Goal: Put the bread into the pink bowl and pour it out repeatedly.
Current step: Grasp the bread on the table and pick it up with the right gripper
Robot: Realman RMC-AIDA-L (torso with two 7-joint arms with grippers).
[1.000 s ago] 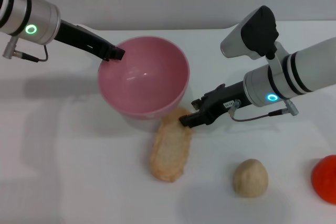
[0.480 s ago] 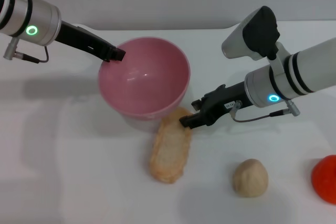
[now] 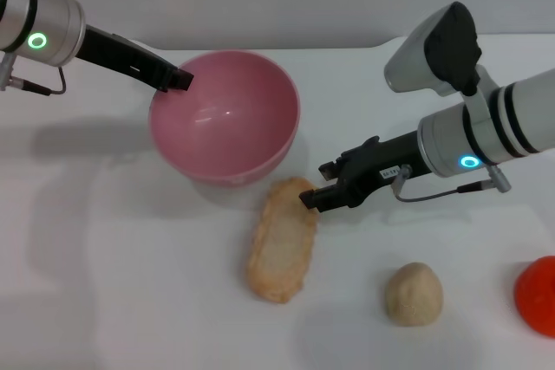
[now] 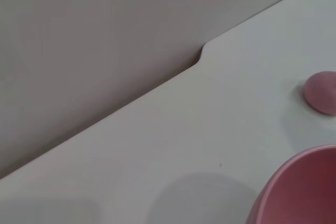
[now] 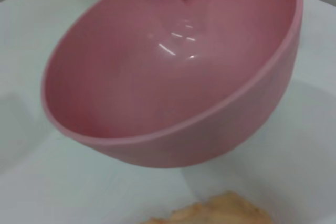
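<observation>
Bread (image 3: 281, 240) lies pale side up mid-desk (image 3: 130, 301), just beside the tilted bowl (image 3: 224, 119). Left claw (image 3: 178, 81) pinches the bowl's far rim (bowl empty); right claw (image 3: 314, 199) sits at the bread's far end, its fingers part open.

A plain white bench (image 3: 130, 283) carries everything here but the bowl. The pink bowl (image 3: 224, 119) is held above it, toward its back edge, tipped so its mouth faces forward. Just in front of the bowl, slightly to its right, the bread (image 3: 281, 242) lies flat with its pale side up. Further right of the bowl and nearer the front rests a small round tan bun (image 3: 414, 294). Well to the bowl's right, at the bench's edge, sits something orange-red (image 3: 538, 295), partly cut off.
</observation>
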